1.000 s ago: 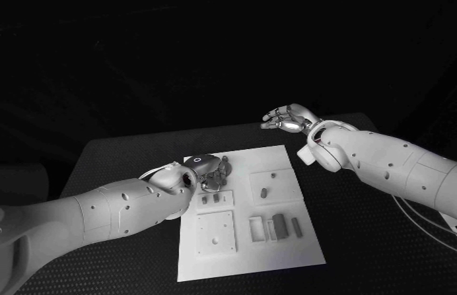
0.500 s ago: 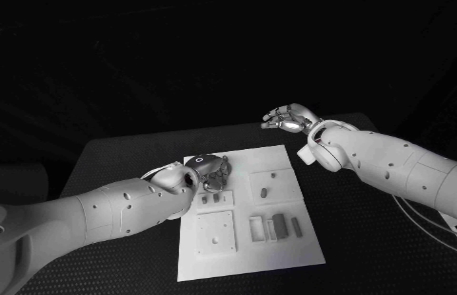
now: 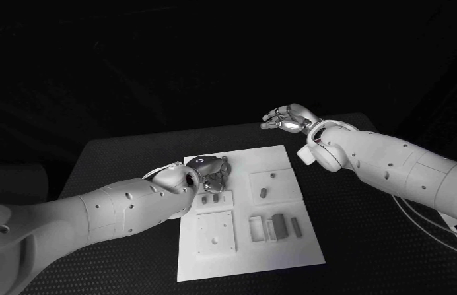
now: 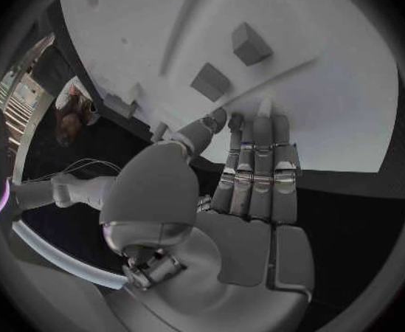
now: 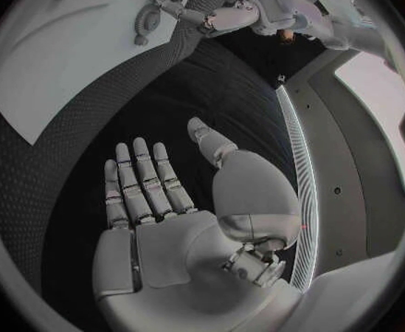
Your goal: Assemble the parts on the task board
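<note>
Left hand [image 3: 211, 170] is held over the task board [image 3: 286, 242], fingers curled, nothing grasped (two parts [image 4: 250, 43] just beyond fingertips); right hand [image 3: 288, 118] is released, fingers spread, well off the board.

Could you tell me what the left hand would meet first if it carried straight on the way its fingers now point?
Probably the task board itself: the left hand reaches over its edge, fingers bent toward the white surface. Beyond them stand two small parts, though depth is hard to judge.

The black desk [image 3: 124, 160] has a textured surface. The white task board [image 3: 286, 242] lies flat near its middle, directly on it.
</note>
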Robot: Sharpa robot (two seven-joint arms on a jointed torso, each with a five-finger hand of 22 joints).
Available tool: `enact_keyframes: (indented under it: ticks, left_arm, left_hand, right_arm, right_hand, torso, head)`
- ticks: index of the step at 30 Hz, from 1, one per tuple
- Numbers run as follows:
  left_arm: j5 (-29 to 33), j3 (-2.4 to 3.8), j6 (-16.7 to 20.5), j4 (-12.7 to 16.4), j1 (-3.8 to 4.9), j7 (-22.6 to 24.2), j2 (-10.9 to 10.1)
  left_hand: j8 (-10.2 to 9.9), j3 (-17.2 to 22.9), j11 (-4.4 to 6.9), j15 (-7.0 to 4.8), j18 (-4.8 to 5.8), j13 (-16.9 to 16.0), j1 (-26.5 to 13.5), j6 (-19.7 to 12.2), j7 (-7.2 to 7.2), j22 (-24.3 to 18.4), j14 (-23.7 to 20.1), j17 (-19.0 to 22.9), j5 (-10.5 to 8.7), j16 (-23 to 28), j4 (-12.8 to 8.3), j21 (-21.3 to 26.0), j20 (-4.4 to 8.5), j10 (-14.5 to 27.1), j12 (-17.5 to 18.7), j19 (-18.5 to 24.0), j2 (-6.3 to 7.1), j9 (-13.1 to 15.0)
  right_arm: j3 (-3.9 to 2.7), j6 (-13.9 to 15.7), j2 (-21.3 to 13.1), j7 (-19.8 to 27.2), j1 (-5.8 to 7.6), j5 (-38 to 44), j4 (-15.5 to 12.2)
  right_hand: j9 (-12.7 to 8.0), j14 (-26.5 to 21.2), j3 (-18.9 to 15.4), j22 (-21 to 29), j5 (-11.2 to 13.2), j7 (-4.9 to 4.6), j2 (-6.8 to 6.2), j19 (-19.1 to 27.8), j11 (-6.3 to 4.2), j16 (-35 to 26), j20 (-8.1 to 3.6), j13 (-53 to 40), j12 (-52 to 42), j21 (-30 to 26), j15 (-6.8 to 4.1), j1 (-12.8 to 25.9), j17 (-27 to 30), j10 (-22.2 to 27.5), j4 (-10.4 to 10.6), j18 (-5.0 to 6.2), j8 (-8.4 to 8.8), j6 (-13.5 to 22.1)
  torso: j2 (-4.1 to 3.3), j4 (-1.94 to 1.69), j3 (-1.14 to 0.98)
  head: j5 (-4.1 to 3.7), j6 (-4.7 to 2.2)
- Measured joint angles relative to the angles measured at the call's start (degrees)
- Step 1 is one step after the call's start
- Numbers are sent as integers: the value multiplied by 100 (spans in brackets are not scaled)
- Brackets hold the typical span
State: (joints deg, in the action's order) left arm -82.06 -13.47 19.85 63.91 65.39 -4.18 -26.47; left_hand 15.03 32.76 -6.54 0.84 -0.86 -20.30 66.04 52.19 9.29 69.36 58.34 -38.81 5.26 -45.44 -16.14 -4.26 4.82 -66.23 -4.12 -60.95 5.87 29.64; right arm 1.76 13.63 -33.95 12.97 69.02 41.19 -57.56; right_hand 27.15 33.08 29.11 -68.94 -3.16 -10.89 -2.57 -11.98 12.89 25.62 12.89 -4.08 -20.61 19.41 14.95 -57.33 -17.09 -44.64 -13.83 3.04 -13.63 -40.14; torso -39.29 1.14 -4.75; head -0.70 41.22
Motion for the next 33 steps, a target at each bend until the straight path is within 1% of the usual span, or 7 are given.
enact_keyframes:
  ticks: [9, 13, 18, 24, 26, 28, 33]
  left_arm:
    - [2, 8, -14, -22, -2, -21, 20]
    - [0, 11, -30, -22, -1, -39, 24]
    - [-40, 13, -75, -21, 1, -71, 24]
    - [-95, 11, -89, -42, -7, -72, 24]
    - [-107, 10, -85, -48, -12, -66, 25]
    - [-116, 10, -81, -50, -13, -60, 26]
    - [-125, 10, -44, -55, -25, -37, 26]
  left_hand:
    - [0, 46, 19, -2, 1, 32, 30, 0, 0, 0, 2, 31, 0, -32, -14, 0, 19, -29, -5, -26, -75, -13]
    - [48, 167, 52, -42, 1, 66, 127, 83, -41, 0, 42, 62, 0, -71, -33, 0, 31, -137, -2, -72, -162, -22]
    - [125, 324, 112, -115, 1, 72, 289, 238, -92, 22, 116, 125, -25, -180, -54, 0, 83, -324, -29, -184, -87, -32]
    - [268, 340, 233, -234, 0, 43, 317, 486, -196, 100, 341, 141, -45, -355, -39, -67, 174, -627, -104, -442, -58, -12]
    - [290, 340, 265, -255, 1, 37, 317, 533, -227, 117, 399, 158, -89, -356, -39, -67, 205, -677, -110, -491, -58, 5]
    - [290, 340, 276, -257, 1, 35, 317, 552, -246, 122, 401, 163, -89, -381, -39, -88, 216, -690, -115, -502, -58, 9]
    - [312, 340, 266, -277, 1, 31, 317, 572, -227, 133, 423, 185, -89, -382, -40, -89, 235, -718, -115, -521, -58, 12]
  right_arm:
    - [0, -1, -2, 0, 0, 0, 0]
    - [1, -2, 6, 0, 0, 0, 6]
    - [1, -4, 12, 0, 0, 0, 11]
    - [1, -5, 15, 0, 0, 0, 13]
    - [1, -6, 15, 0, 0, 0, 13]
    - [1, -6, 16, 0, 0, 0, 13]
    - [0, -6, 17, 0, 0, 0, 11]
  right_hand:
    - [-6, 0, 0, 0, 0, 0, 0, 0, 0, 0, 0, 0, 0, 0, 0, 0, 0, 0, 0, 0, 0, 0]
    - [-5, 0, 0, -5, 0, 0, 0, 0, 0, 0, 0, 0, 0, 0, 0, 0, 1, 0, 0, 0, 0, 0]
    - [-5, 0, 0, -5, 0, 0, 0, 0, 0, 0, 0, 0, 0, 0, 0, 0, -5, 0, 0, 0, 0, 0]
    - [-5, 0, 0, -5, 0, 0, 0, 0, 0, 0, 0, 0, 0, 0, 0, 0, -5, 0, 0, 0, 0, 0]
    - [-5, 0, 0, -5, 0, 0, 0, 0, 0, 0, 0, 0, 0, 0, 0, 0, -5, 0, 0, 0, 0, 0]
    - [-5, 0, 0, -5, 0, 0, 0, 0, 0, 0, 0, 0, 0, 0, 0, 0, -5, 0, 0, 0, 0, 0]
    - [-10, 0, 0, -10, 0, 0, 0, 0, 0, 0, 0, 0, 0, 0, 0, 0, -4, 0, 0, 0, 0, 0]
  torso:
    - [-2, -2, -3]
    - [-1, -5, -3]
    - [2, -8, -2]
    - [2, -9, 1]
    - [1, -9, 1]
    - [1, -9, 0]
    - [2, -9, 3]
  head:
    - [-21, 12]
    - [-26, 20]
    - [-29, 23]
    - [-33, 33]
    - [-31, 36]
    - [-29, 38]
    - [-27, 43]
